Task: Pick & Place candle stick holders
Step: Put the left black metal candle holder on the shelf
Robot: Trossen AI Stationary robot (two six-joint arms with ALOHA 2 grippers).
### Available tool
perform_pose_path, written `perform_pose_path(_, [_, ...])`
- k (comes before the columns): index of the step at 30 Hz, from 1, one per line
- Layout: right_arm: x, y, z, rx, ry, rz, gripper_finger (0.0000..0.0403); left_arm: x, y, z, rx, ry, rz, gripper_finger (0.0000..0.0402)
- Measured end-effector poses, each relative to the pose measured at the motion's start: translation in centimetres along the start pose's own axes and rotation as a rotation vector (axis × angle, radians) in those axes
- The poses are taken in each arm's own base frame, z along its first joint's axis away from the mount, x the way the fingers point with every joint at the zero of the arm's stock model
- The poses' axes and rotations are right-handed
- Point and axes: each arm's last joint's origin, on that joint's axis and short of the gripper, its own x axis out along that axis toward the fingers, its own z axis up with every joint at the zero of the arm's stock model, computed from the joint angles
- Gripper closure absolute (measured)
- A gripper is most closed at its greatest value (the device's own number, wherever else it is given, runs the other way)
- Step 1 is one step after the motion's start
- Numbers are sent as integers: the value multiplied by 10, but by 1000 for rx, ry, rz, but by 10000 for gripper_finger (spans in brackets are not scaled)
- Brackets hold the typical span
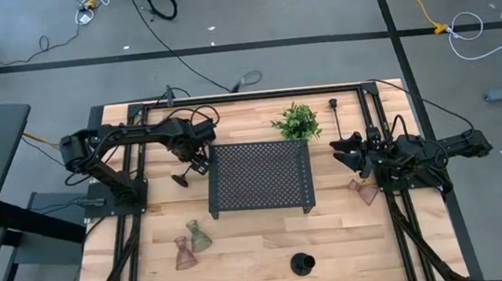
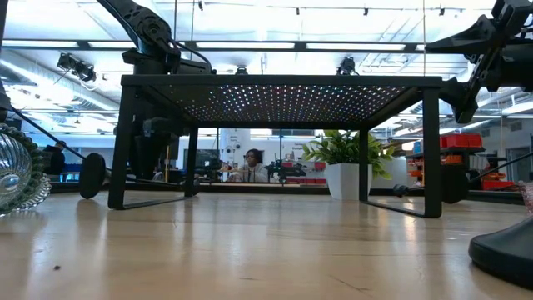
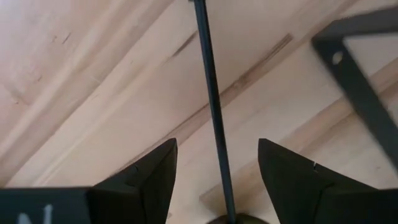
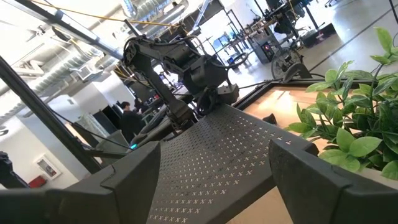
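My left gripper (image 3: 214,171) has its fingers apart around the thin black metal stemmed candle holder (image 1: 183,175) lying just left of the black perforated tray (image 1: 259,175). It looks light, stiff and slippery: I'd pinch mid-stem. The tray leg (image 3: 357,81) crowds it. My right gripper (image 1: 345,149) waits spread wide beside the green plant (image 1: 297,122).

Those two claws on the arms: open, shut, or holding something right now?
Left gripper: fingers open around the thin stem of a black candle stick holder, not yet gripping it.
Right gripper: open, holding nothing, beside the tray.
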Motion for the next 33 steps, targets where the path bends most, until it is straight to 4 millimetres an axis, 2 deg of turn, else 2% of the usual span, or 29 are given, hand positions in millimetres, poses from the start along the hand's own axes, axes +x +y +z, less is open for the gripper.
perform_pose_path(6, [0,0,0,0,0,0,106,0,4,-1,8,16,26,186])
perform_pose_path(16, [0,0,0,0,0,0,106,2,22,4,-77,24,64,186])
perform_pose_path(19, [0,0,0,0,0,0,106,11,21,1,-94,28,12,186])
perform_pose_path(24, [0,0,0,0,0,0,106,36,20,-14,-153,53,-91,186])
perform_pose_path(27, [0,0,0,0,0,0,106,43,20,-20,-164,60,-145,186])
perform_pose_path(33, [0,0,0,0,-1,-2,106,35,33,-19,-109,102,51,186])
